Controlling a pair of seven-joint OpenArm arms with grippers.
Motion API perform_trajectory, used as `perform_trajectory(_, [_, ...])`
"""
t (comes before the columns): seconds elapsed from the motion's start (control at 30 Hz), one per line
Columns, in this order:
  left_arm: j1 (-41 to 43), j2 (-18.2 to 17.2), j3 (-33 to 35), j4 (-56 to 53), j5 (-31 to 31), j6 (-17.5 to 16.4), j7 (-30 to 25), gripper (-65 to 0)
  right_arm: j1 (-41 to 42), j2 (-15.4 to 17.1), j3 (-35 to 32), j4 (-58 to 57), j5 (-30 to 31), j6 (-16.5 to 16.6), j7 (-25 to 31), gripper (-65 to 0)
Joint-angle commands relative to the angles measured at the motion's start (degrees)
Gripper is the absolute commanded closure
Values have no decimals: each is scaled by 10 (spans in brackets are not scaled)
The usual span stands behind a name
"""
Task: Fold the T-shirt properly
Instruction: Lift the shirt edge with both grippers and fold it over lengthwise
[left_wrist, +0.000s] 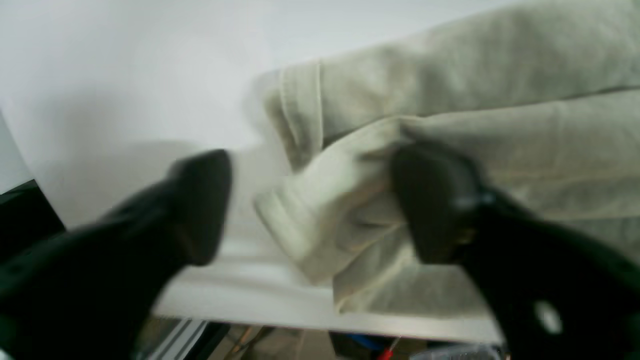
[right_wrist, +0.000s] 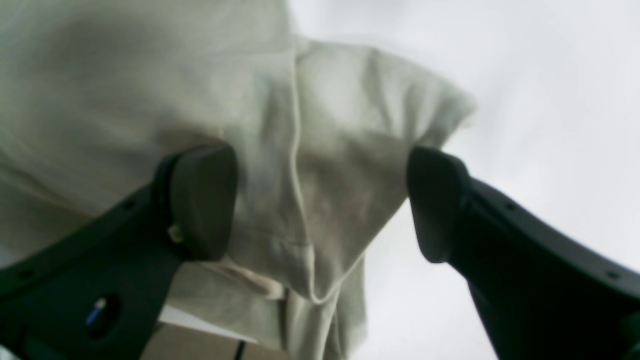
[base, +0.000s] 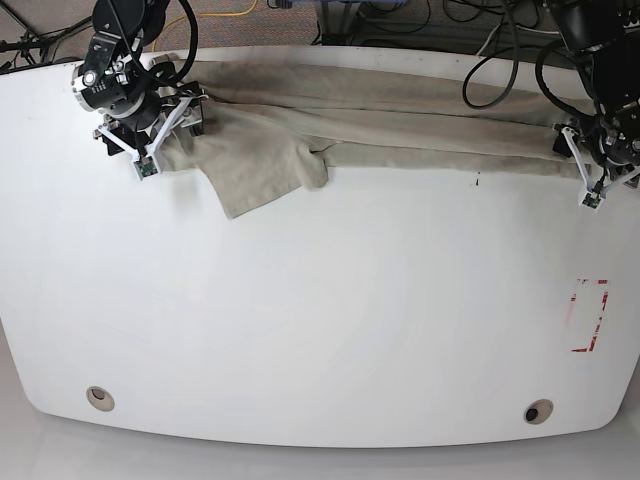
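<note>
- On my left wrist feed, the left gripper (left_wrist: 310, 200) has its jaws spread wide, released; a folded, hemmed corner of the T-shirt (left_wrist: 450, 115) sits between the fingers, and one fingertip (left_wrist: 430, 200) lies against the cloth.
- On my right wrist feed, the right gripper (right_wrist: 320, 200) is also released, jaws wide apart, with a seamed fold of the T-shirt (right_wrist: 150, 90) bunched between them but not pinched.
- From the base camera I see the right gripper (base: 150, 125) at the table's far left corner and the left gripper (base: 600, 150) at the far right edge, each at one end of the garment.
- The T-shirt (base: 380, 115) lies as a long folded band along the far edge of the white table (base: 320, 320), one flap hanging toward me near its left end.
- A red-marked rectangle (base: 588, 315) sits on the table at the near right, well apart from the shirt.
</note>
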Motion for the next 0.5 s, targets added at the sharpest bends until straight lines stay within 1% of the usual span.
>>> perform_trajectory(0.0, [-17,-11,-3,39,-2,3,25,-528,10,-1,23,17,33,19,24,-487])
perform_trajectory(0.13, [-39,-9,-3,92,-15,3,65,-514,20,0,55,17,87,19,26,-461])
perform_trajectory(0.27, [-53,-9,-6,131,-56,3,111,-512,22,1,60,17,144,19,26,-434])
perform_trajectory(0.37, [-52,-8,-7,147,-85,3,124,-510,20,1,57,15,174,19,25,-409])
perform_trajectory(0.47, [-39,5,-8,157,-99,3,127,-490,13,0,32,8,186,19,25,-349])
